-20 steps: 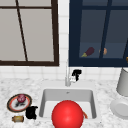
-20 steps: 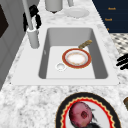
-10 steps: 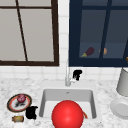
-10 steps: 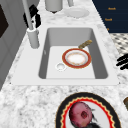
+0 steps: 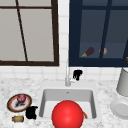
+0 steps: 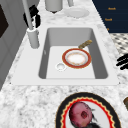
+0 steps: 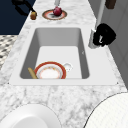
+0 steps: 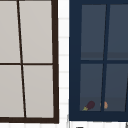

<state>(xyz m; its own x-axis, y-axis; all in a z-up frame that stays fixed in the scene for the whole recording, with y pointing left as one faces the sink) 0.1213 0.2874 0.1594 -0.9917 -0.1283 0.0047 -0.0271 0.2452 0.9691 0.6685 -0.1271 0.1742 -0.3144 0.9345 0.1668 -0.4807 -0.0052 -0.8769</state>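
My right hand (image 5: 77,74) is at the faucet (image 5: 67,77), behind the sink (image 5: 47,96), with its fingers curled round the faucet handle; it also shows in the left side view (image 6: 33,16) and the right side view (image 7: 103,35). My left hand (image 5: 31,112) hovers open over the counter left of the sink, fingers straight (image 6: 122,61). It is beside a patterned plate (image 5: 12,106) that carries a dark red round vegetable (image 5: 21,98). A small brown item (image 5: 18,118) lies just left of this hand. In the sink sits a red-rimmed bowl (image 6: 76,58) with a brown item (image 6: 85,43) beside it.
A white plate (image 5: 120,108) and a grey pot (image 5: 123,82) stand on the counter to the right of the sink. Behind the dark blue glass cabinet door (image 8: 75,62) lie an eggplant (image 8: 88,105) and an orange item (image 8: 105,105). A window (image 5: 27,32) is at the left.
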